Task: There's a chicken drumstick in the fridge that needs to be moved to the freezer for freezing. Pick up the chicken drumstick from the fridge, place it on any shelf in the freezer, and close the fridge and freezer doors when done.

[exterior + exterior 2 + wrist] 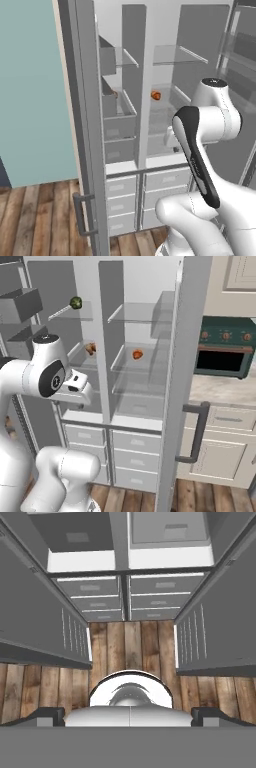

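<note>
The chicken drumstick [90,348] [114,93] is an orange-red lump lying on a middle shelf in the wider right compartment, the fridge, close to the centre divider. The narrower freezer on the left holds a small golden-brown item. Both doors stand wide open: the left door [82,125] and the right door [182,381]. My gripper [76,397] [128,717] hangs in front of the appliance below the drumstick's shelf and well short of it, pointing down at the floor. It is open, with nothing between its fingertips [46,714].
A green round item [76,303] sits on the freezer's top shelf. Grey drawers [122,200] run below both compartments, above a wooden floor [132,647]. A teal oven [222,358] and counter cabinets stand beyond the right door. Each door carries a bar handle [197,431].
</note>
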